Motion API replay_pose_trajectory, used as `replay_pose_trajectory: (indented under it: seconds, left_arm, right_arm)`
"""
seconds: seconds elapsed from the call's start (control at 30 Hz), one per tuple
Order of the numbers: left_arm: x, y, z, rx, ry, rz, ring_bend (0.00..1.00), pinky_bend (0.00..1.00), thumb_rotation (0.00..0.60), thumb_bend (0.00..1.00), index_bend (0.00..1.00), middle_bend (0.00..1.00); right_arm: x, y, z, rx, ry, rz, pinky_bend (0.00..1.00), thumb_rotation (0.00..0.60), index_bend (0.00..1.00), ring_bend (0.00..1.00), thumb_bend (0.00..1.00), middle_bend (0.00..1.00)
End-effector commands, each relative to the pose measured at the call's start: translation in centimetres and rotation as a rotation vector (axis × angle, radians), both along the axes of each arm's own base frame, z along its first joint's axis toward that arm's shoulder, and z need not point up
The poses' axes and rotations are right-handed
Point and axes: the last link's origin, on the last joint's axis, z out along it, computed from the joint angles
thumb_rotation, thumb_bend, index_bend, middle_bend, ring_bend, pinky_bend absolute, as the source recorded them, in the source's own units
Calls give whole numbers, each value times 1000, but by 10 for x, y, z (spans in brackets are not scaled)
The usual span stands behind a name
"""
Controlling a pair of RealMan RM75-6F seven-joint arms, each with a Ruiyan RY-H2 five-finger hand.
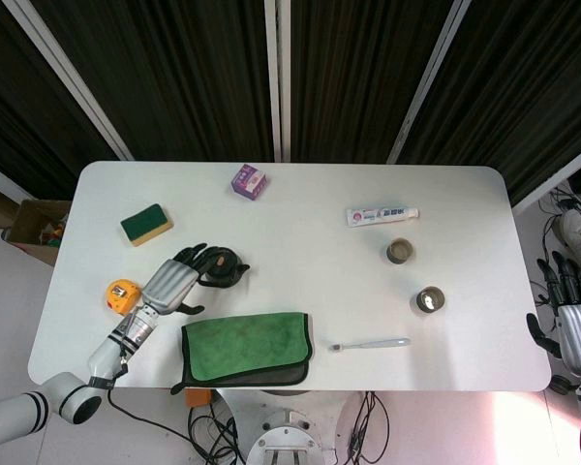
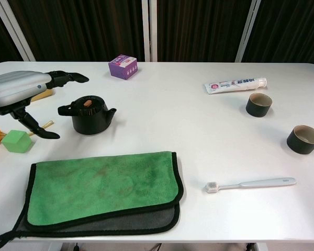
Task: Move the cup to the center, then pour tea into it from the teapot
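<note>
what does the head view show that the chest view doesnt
Only the head view shows the right hand, hanging off the table's right edge with its fingers apart and nothing in it, plus the yellow tape measure whole and the cardboard box on the floor.

Only the chest view shows a green cube near the left hand.

Both show the teapot, the two cups, the toothpaste, the toothbrush, the green cloth and the purple box.

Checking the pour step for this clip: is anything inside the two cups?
The nearer cup and the farther cup both show bare tan inner walls in the chest view; no liquid is visible. Their bottoms are hidden by the rims, and the head view is too small to tell.
</note>
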Motion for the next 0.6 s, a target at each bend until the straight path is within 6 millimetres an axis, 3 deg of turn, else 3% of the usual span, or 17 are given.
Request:
replay_pose_trajectory:
  seconds: [0.03,0.6]
  left_arm:
    - [0,0,0,2,1,-1,15,148,599,103,51,65]
    - [2,-1,4,6,12,-10,15,148,600,103,51,65]
  right_arm:
    - [0,0,0,-1,0,1,0,600,0,0,335,0]
    - [-6,3,-7,22,-2,-15,0,600,0,0,334,0]
